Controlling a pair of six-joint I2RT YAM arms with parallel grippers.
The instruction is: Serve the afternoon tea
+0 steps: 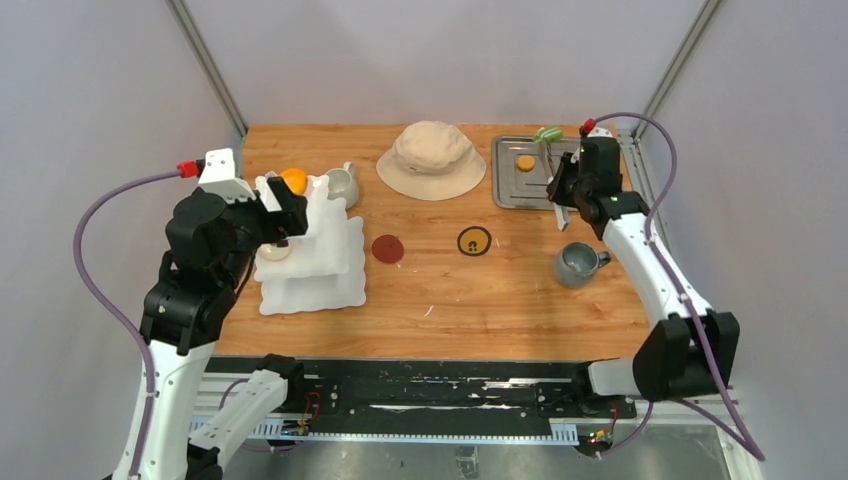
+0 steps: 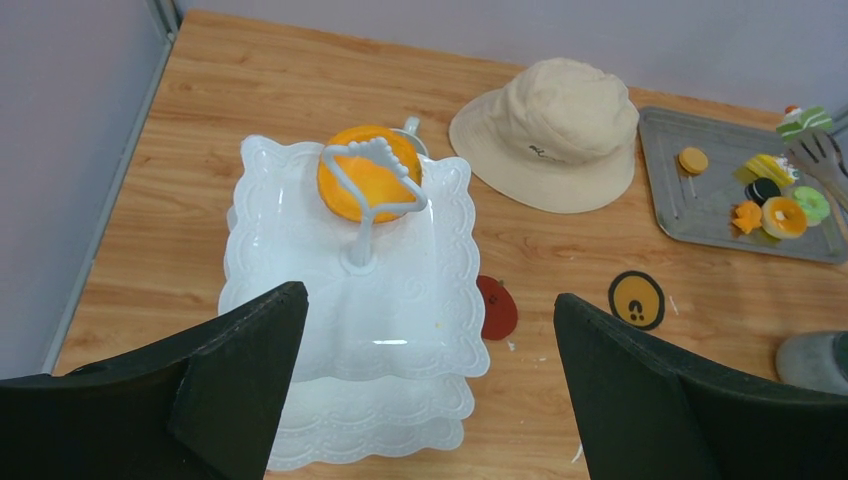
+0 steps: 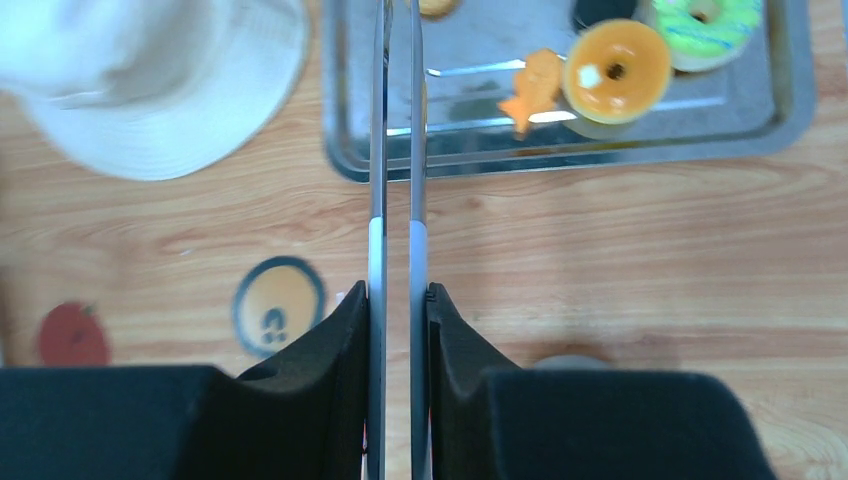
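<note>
Though overhead hides it, orange doughnut (image 3: pixel 615 70) on tray (image 3: pixel 650 130)

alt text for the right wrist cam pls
The right pincer is shut on the metal tongs, whose two blades run up the centre over the left end of a metal tray. On the tray lie an orange doughnut, a green doughnut and a small orange pastry. A beige hat lies top left on the wooden table.

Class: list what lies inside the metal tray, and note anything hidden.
The tray holds an orange biscuit, yellow cake, dark round, orange star, orange donut and green donut. The tongs hide part of its right end.
</note>
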